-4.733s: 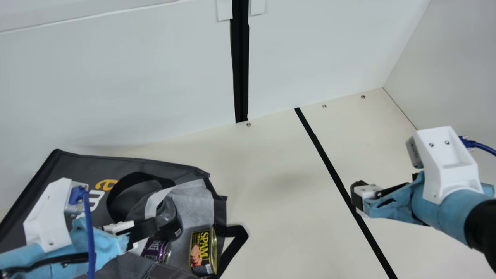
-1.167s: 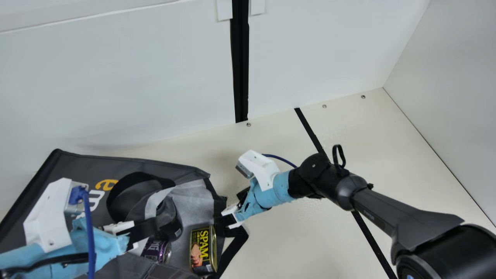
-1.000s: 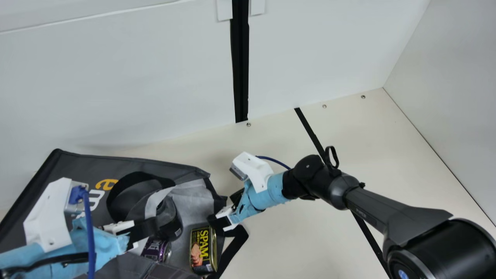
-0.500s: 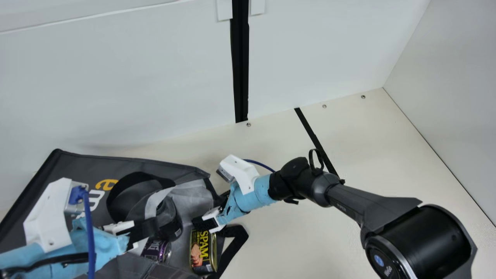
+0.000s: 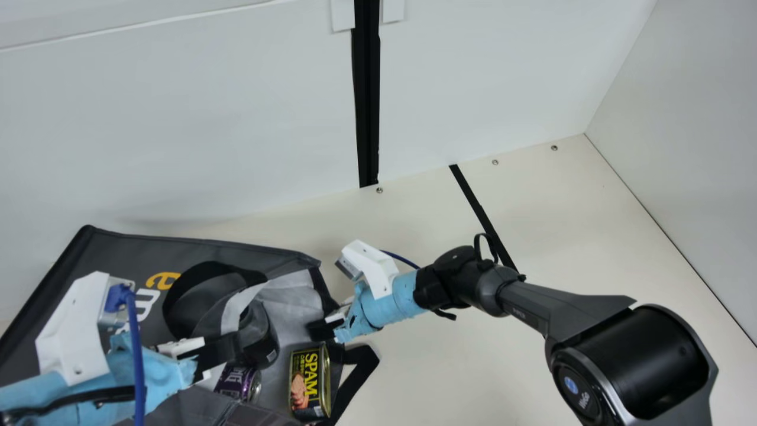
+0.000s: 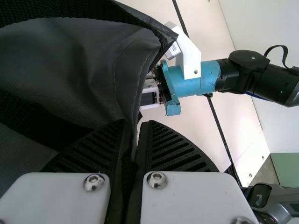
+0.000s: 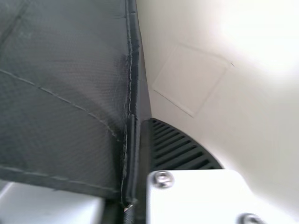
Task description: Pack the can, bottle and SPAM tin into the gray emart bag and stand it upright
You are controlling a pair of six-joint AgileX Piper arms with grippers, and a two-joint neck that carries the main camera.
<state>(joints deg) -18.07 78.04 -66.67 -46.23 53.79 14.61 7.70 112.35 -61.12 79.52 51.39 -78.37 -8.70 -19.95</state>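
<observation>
In the main view my left gripper (image 5: 219, 352) is over the gray emart bag (image 5: 118, 251), which lies on its side, mouth toward the right. My right gripper (image 5: 322, 329) is at the upper rim of that mouth. The dark bottle (image 5: 260, 337), the purple can (image 5: 236, 381) and the SPAM tin (image 5: 310, 381) lie in the mouth, the tin nearest the opening. In the left wrist view my left gripper (image 6: 136, 128) is shut on bag fabric (image 6: 93, 60). In the right wrist view my right gripper (image 7: 145, 128) is shut on the bag's edge (image 7: 133, 70), one finger hidden behind fabric.
A black strap loop (image 5: 364, 361) sticks out past the bag's mouth onto the cream table (image 5: 426, 355). White walls (image 5: 177, 118) stand behind and at the right. My right arm crosses a black line (image 5: 491, 228) on the table.
My right gripper has come left from the right side to the bag's rim, dipped over the tin, then backed slightly and taken hold of the rim. The bag's edge has shifted slightly. The left arm has stayed still.
</observation>
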